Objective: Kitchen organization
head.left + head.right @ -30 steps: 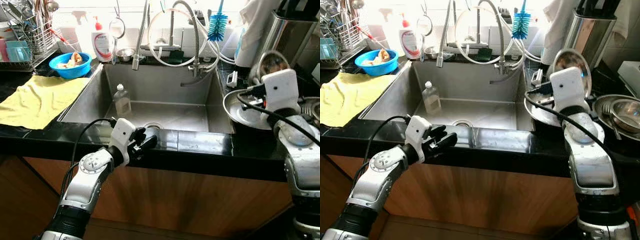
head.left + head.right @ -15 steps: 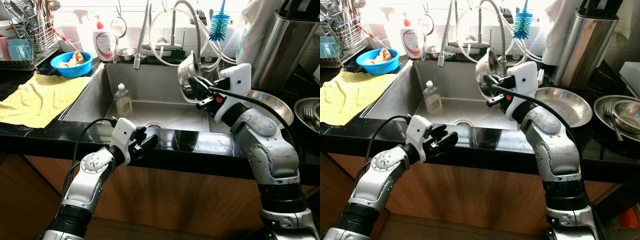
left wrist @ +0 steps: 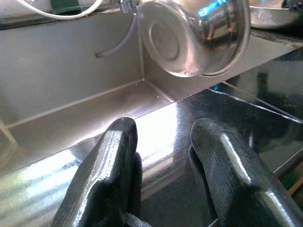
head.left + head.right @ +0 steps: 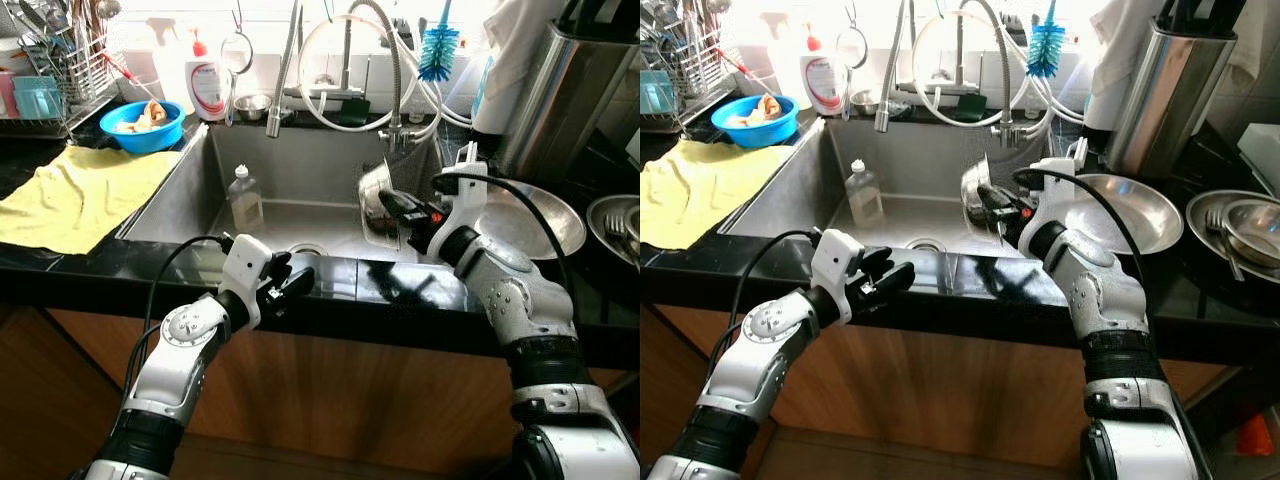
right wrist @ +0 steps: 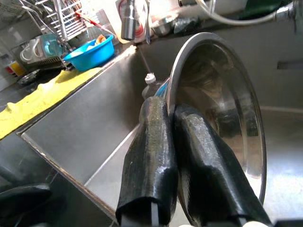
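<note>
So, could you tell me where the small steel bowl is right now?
The small steel bowl is held on edge by the right gripper inside the sink, near its right wall, below the faucet.

Your sink (image 4: 300, 165) is lying mostly open; a bottle (image 4: 243, 200) (left side) and dangling hoses (image 4: 400, 110) are crowding it.

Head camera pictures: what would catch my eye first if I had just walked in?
Probably the shiny steel bowl, held on edge over the sink by the right end effector, its black fingers pinching the rim. Next, the left end effector, resting open at the black counter's front edge, and the yellow cloth spread left of the sink.
</note>
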Motion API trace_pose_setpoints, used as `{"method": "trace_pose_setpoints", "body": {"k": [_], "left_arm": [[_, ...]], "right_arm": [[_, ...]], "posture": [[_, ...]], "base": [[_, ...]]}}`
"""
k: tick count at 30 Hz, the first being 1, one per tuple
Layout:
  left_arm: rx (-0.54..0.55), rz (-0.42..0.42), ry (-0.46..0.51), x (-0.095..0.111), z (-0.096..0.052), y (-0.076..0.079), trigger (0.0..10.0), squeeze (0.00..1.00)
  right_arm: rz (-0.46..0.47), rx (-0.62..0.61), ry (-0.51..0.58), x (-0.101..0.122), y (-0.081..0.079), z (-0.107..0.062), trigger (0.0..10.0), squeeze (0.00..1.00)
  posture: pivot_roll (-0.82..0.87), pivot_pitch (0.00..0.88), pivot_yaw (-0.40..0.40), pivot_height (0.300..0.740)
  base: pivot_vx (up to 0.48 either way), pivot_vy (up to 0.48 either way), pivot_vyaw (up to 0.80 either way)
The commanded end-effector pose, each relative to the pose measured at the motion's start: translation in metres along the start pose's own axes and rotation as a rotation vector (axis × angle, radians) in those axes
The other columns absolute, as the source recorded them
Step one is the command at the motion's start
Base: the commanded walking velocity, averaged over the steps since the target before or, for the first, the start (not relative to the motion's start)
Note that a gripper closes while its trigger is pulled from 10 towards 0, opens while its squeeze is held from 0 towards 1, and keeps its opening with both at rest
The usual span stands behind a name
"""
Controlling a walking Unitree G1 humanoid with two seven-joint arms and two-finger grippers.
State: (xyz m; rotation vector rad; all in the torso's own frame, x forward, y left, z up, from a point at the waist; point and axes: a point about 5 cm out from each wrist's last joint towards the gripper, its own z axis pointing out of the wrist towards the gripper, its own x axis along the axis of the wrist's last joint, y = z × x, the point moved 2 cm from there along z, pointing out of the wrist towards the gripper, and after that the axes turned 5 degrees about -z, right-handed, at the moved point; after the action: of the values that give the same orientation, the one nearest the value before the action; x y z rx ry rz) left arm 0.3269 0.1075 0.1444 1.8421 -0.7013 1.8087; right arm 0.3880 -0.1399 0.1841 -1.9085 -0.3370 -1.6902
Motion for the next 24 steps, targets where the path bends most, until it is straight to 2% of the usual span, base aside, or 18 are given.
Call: {"method": "trace_pose_setpoints", "body": {"k": [1, 2, 6, 13, 18, 19, 20, 21, 23, 24], "left_arm": [[0.018, 0.009, -0.011, -0.001, 0.001, -0.003, 10.0, 0.00], [0.018, 0.009, -0.011, -0.001, 0.001, -0.003, 10.0, 0.00], [0.022, 0.009, -0.008, 0.000, 0.001, -0.004, 10.0, 0.00], [0.024, 0.011, -0.006, 0.000, 0.001, -0.004, 10.0, 0.00], [0.025, 0.010, -0.006, 0.000, 0.000, -0.003, 10.0, 0.00], [0.025, 0.009, -0.006, 0.000, 0.000, -0.003, 10.0, 0.00], [0.025, 0.009, -0.007, 0.000, 0.000, -0.003, 10.0, 0.00], [0.024, 0.008, -0.007, -0.001, 0.000, -0.002, 10.0, 0.00], [0.023, 0.007, -0.008, -0.001, 0.000, -0.002, 10.0, 0.00], [0.023, 0.007, -0.009, -0.001, 0.000, -0.002, 10.0, 0.00]], "right_arm": [[-0.013, 0.011, 0.042, 0.013, 0.001, 0.003, 10.0, 0.00], [-0.013, 0.011, 0.042, 0.013, 0.001, 0.003, 10.0, 0.00], [0.013, -0.058, -0.012, 0.002, 0.018, 0.009, 10.0, 0.00], [0.017, -0.122, -0.072, -0.013, 0.029, 0.010, 10.0, 0.00], [0.011, -0.135, -0.083, -0.016, 0.031, 0.010, 10.0, 0.00], [0.011, -0.135, -0.080, -0.015, 0.032, 0.010, 10.0, 0.16], [0.011, -0.135, -0.079, -0.015, 0.032, 0.010, 10.0, 0.16], [0.008, -0.143, -0.074, -0.013, 0.033, 0.011, 10.0, 0.65], [0.007, -0.150, -0.073, -0.013, 0.034, 0.011, 10.0, 0.64], [-0.008, -0.163, -0.079, -0.013, 0.035, 0.011, 10.0, 0.82]], "posture": [[-0.11, 0.000, -0.009, 0.740], [-0.11, 0.000, -0.009, 0.740], [-0.10, 0.000, -0.015, 0.740], [-0.10, 0.000, -0.017, 0.740], [-0.10, 0.000, -0.019, 0.740], [-0.10, 0.000, -0.019, 0.740], [-0.10, 0.000, -0.019, 0.740], [-0.10, 0.000, -0.019, 0.740], [-0.10, 0.000, -0.020, 0.740], [-0.10, 0.000, -0.021, 0.740]], "base": [[0.000, 0.000, 0.00], [0.000, 0.000, 0.00], [0.000, 0.000, 0.00], [0.000, 0.000, 0.00], [0.000, 0.000, 0.00], [0.000, 0.000, 0.00], [0.000, 0.000, 0.00], [0.000, 0.000, 0.00], [0.000, 0.000, 0.00], [0.000, 0.000, 0.00]]}}
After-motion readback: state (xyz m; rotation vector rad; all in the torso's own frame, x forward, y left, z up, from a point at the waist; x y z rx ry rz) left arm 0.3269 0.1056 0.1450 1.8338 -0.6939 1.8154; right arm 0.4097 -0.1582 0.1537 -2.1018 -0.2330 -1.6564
